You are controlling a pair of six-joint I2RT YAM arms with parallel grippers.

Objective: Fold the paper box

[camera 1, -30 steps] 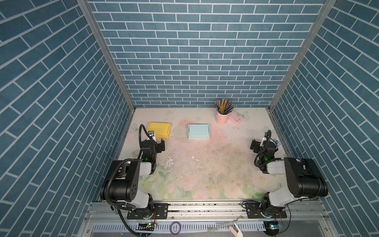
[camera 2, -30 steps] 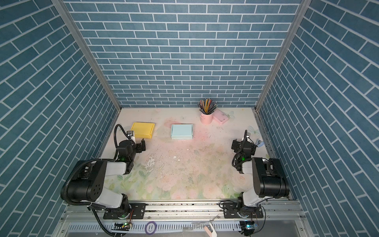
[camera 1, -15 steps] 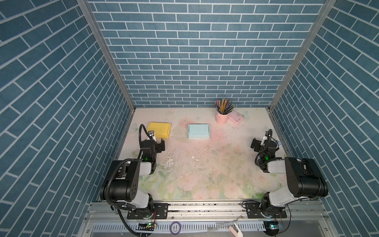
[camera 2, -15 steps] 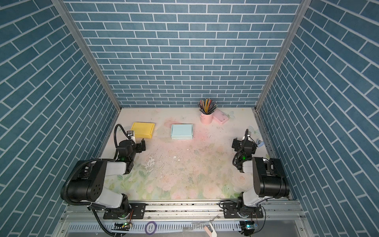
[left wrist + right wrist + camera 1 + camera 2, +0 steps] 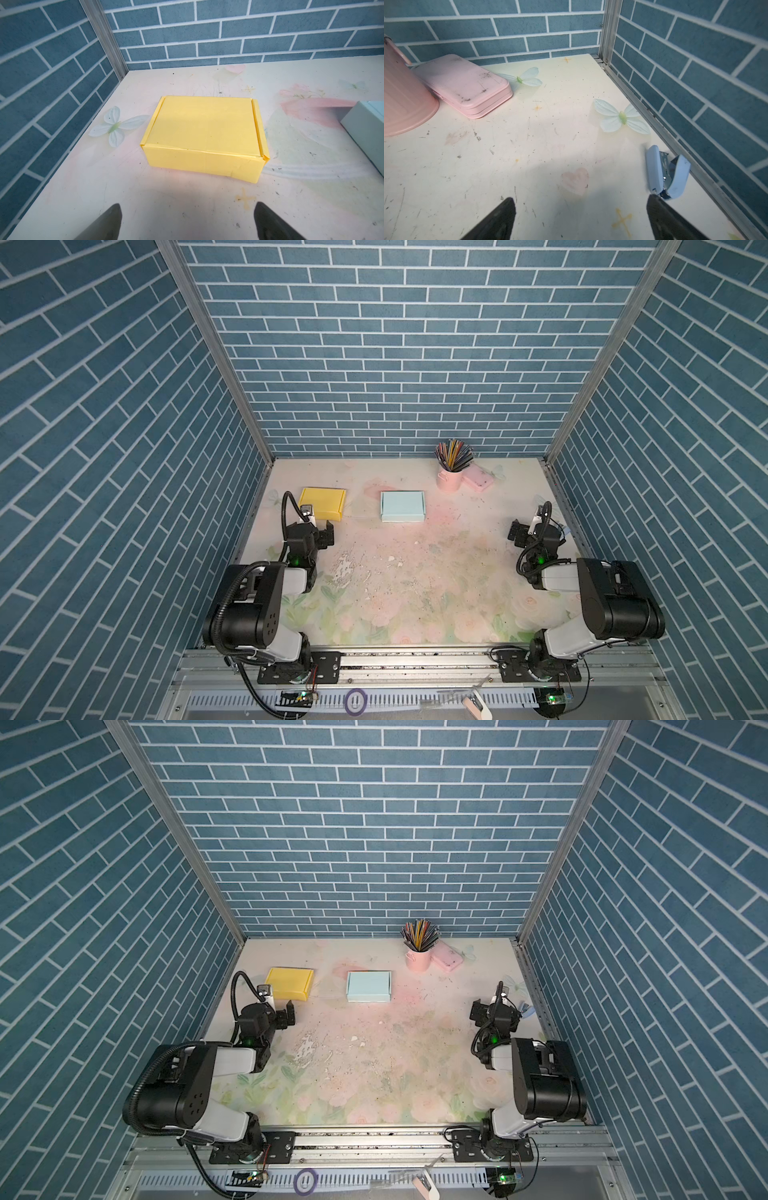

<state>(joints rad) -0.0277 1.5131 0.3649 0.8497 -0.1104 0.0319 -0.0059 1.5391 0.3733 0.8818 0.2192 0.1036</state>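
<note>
Yellow paper box [image 5: 323, 503] lies on the counter [image 5: 415, 593] left of centre in both top views, lid down, with its long side running across the frame. The left end effector [image 5: 187, 209] sits just below it in the frame, fingers spread wide and empty, facing its broad front wall, so this arm is the nearer. The right end effector [image 5: 579, 203], likewise spread and empty, is well apart at the right edge. A blue box [image 5: 402, 506] lies to the right of the yellow one.

A: Where is room near the blue box [image 5: 402, 506]?
B: In front of it the table [image 5: 415, 572] is bare. A yellow box [image 5: 323, 509] stands left of it, a pink cup [image 5: 449, 480] behind-right.
</note>
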